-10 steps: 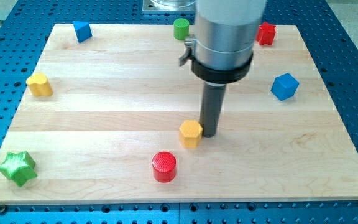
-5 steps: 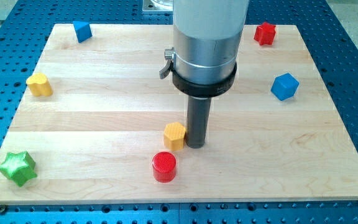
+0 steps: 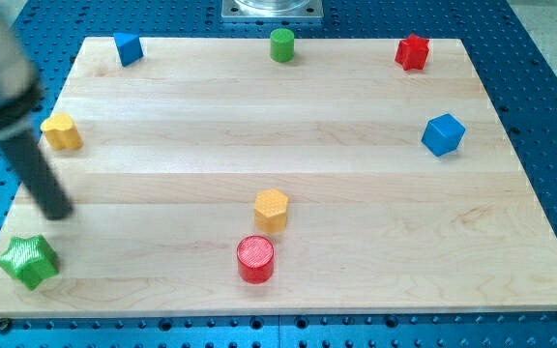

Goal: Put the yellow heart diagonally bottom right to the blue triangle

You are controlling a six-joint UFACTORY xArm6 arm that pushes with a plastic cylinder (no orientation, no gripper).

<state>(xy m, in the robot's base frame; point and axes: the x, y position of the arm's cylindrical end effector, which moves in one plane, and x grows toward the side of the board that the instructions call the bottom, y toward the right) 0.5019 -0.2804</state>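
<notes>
The yellow heart (image 3: 61, 130) lies near the board's left edge. The blue triangle (image 3: 128, 47) sits at the view's top left, above and to the right of the heart. My tip (image 3: 58, 214) is sweeping just over the board at the left, below the heart and just above the green star (image 3: 27, 260). It touches no block. The arm's body is blurred at the view's left edge.
A yellow hexagon (image 3: 271, 209) and a red cylinder (image 3: 255, 258) sit low in the middle. A green cylinder (image 3: 281, 44) and a red star (image 3: 412, 51) sit along the top. A blue cube (image 3: 443, 134) sits at the right.
My tip nudged the yellow hexagon a little left, then swept far left across the board to a spot below the yellow heart. The green cylinder is uncovered again.
</notes>
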